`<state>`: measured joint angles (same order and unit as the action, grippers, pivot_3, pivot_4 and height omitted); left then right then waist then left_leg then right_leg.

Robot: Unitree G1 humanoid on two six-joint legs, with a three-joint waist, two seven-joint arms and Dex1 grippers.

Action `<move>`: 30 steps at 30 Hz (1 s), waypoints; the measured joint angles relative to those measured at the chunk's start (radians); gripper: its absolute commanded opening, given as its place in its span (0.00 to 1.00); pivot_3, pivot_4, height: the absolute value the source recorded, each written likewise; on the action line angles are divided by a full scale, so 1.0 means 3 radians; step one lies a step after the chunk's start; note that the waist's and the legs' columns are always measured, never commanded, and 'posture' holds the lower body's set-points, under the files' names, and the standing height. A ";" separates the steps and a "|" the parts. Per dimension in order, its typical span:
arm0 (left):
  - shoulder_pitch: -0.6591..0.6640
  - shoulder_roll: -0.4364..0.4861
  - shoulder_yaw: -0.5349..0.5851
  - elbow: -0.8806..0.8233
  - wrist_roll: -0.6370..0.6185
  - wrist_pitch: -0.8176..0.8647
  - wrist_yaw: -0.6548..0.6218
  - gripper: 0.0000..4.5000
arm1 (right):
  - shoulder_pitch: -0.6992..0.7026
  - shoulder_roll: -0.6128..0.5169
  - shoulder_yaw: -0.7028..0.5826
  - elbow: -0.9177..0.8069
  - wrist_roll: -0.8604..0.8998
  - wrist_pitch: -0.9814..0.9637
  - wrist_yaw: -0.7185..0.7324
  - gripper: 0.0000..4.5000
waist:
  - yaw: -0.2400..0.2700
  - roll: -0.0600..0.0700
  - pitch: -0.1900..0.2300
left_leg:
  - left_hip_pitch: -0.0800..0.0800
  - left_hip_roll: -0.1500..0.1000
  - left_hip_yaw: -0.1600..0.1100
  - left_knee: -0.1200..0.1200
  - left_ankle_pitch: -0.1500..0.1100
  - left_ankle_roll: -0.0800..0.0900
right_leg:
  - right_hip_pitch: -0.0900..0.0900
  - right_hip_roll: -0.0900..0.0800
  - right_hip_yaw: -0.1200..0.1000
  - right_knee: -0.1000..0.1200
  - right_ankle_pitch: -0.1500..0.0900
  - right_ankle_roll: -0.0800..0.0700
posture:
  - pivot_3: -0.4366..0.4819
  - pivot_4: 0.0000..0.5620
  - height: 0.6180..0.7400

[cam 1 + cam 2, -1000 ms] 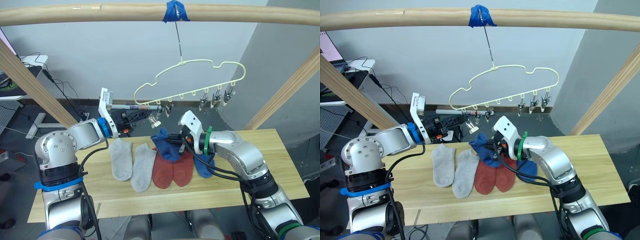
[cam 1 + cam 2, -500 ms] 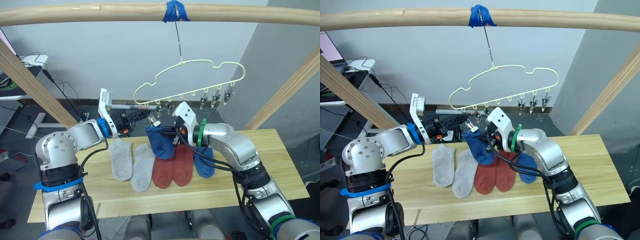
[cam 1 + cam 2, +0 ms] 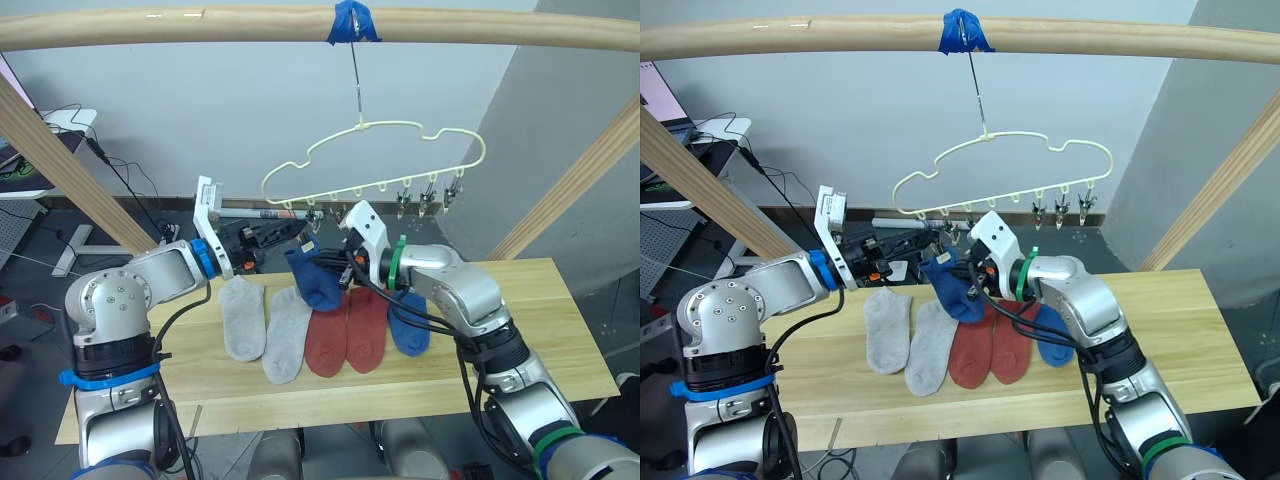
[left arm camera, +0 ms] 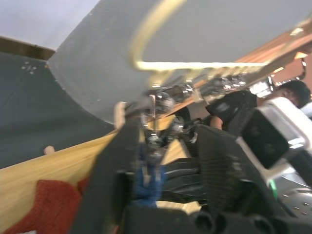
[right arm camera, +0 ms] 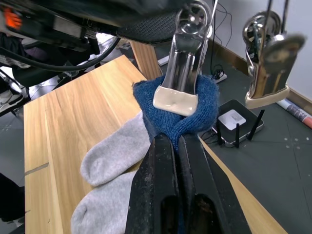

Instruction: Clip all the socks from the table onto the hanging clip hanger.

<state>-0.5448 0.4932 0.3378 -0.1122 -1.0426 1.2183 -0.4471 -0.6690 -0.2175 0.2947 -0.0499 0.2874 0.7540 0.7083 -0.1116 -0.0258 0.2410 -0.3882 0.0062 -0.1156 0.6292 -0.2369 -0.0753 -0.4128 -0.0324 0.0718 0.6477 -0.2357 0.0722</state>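
Observation:
The pale-yellow clip hanger (image 3: 400,130) hangs by its hook from the top pole. My right gripper (image 3: 345,272) is shut on a blue sock (image 3: 318,280), holding its cuff up at the hanger's left end. In the right wrist view a silver clip (image 5: 183,73) is pinched on that sock's cuff (image 5: 195,109), just above my fingers (image 5: 161,161). My left gripper (image 3: 300,232) stands open around that same clip (image 4: 155,122). On the table (image 3: 540,340) lie two grey socks (image 3: 242,315), two rust-red socks (image 3: 345,335) and another blue sock (image 3: 408,325).
Several free silver clips (image 3: 430,195) hang along the hanger's right half. A round wooden pole (image 3: 200,25) runs overhead, with slanted poles at the left (image 3: 70,170) and right (image 3: 570,190). Bare tabletop lies right of the socks.
My right gripper lifted the blue sock up and left to the hanger's left clip. My left gripper's fingers, shut on that clip before, have spread. The hanger swung slightly left.

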 measured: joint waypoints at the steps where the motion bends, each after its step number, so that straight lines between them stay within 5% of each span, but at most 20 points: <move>1: 0.0003 0.0035 0.0000 0.0000 -0.0001 0.0000 -0.0001 0.72 | -0.0011 0.0009 0.0000 0.0021 -0.0002 -0.0018 -0.0011 0.00 | -0.0002 0.0000 0.0000 | 0.0000 0.0001 0.0001 0.0000 0.0000 0.0000 | -0.0002 0.0000 0.0000 0.0000 0.0000 0.0000 | 0.40 0.31 1.00; 6: 0.0076 0.0203 0.0061 -0.0141 -0.0045 0.0002 -0.0003 0.99 | -0.0030 0.0051 -0.0001 0.0125 -0.0043 -0.0089 -0.0068 0.00 | 0.0001 0.0000 0.0000 | -0.0015 0.0002 0.0002 0.0001 0.0000 0.0000 | -0.0018 0.0002 0.0001 0.0004 0.0002 -0.0003 | 0.41 0.31 1.00; 10: 0.0319 0.0329 0.0075 -0.0429 -0.0060 0.0007 0.0000 1.00 | -0.0033 0.0114 -0.0010 0.0180 -0.0038 -0.0095 -0.0102 0.21 | -0.0001 0.0000 -0.0001 | -0.0029 0.0005 0.0003 0.0001 0.0001 -0.0002 | -0.0034 0.0002 0.0001 0.0010 0.0006 -0.0008 | 0.42 0.31 1.00; 20: 0.0798 0.0320 -0.0228 -0.0896 0.0457 -0.0647 -0.0019 1.00 | 0.0279 -0.0216 -0.0013 0.0097 -0.0107 -0.0195 -0.0055 0.96 | 0.0124 0.0000 -0.0001 | -0.0034 0.0004 0.0002 0.0004 0.0003 -0.0004 | -0.0034 0.0003 -0.0001 0.0005 0.0007 -0.0010 | 0.42 0.31 1.00; 26: 0.0937 0.0178 -0.0411 -0.1030 0.0822 -0.1133 -0.0006 1.00 | 0.0611 -0.0551 -0.0164 -0.0307 -0.0065 -0.0239 0.0050 0.96 | 0.0121 0.0000 -0.0002 | -0.0033 0.0007 0.0005 0.0005 0.0003 -0.0004 | -0.0034 0.0006 0.0000 0.0004 0.0007 -0.0010 | 0.41 0.33 1.00; 30: 0.1267 -0.0065 -0.0720 -0.1132 0.1449 -0.1954 -0.0003 0.96 | 0.0989 -0.0737 -0.0728 -0.0860 0.0308 -0.0269 0.0142 0.97 | 0.0132 0.0004 -0.0004 | -0.0035 0.0007 0.0007 0.0004 0.0002 -0.0004 | -0.0031 0.0005 0.0001 0.0000 0.0007 -0.0010 | 0.39 0.34 1.00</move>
<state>-0.1645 0.4737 0.1218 -0.4517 -0.6080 0.6319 -0.4480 -0.3722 -0.4387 0.0762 -0.3078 0.3796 0.6733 0.7509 -0.0719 -0.0246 0.2399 -0.3987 0.0084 -0.1135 0.6304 -0.2362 -0.0763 -0.4221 -0.0308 0.0720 0.6478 -0.2336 0.0691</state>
